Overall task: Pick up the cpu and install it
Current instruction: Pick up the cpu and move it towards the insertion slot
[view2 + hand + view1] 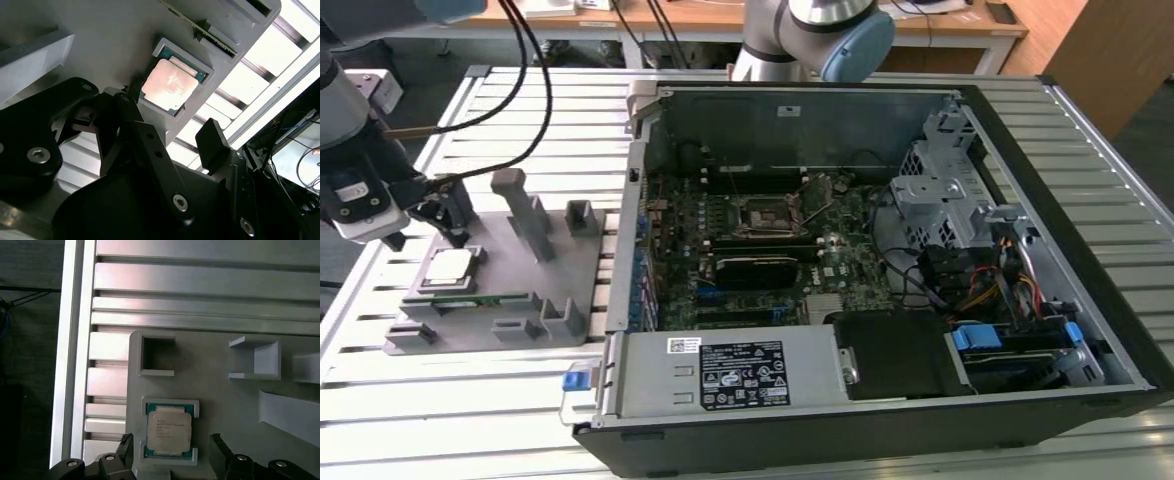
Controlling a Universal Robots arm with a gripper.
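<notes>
The cpu (450,268), a flat square chip with a pale metal top, lies in a shallow pocket of the grey fixture (520,330) at the exterior view's left. It is also seen as the cpu (169,84) in the second wrist view and the cpu (169,430) in the first wrist view. My gripper (427,235) hovers just above it, open and holding nothing. In both wrist views the gripper (170,125) (171,447) has one black finger on either side of the chip, apart from it. The motherboard socket (761,215) sits inside the open computer case (1067,200).
Tall grey posts (520,210) rise from the fixture close to my gripper. A thin green strip (467,300) lies in a fixture slot beside the chip. The slatted aluminium table (467,420) carries fixture and case. Cables and drive cages fill the case's right side.
</notes>
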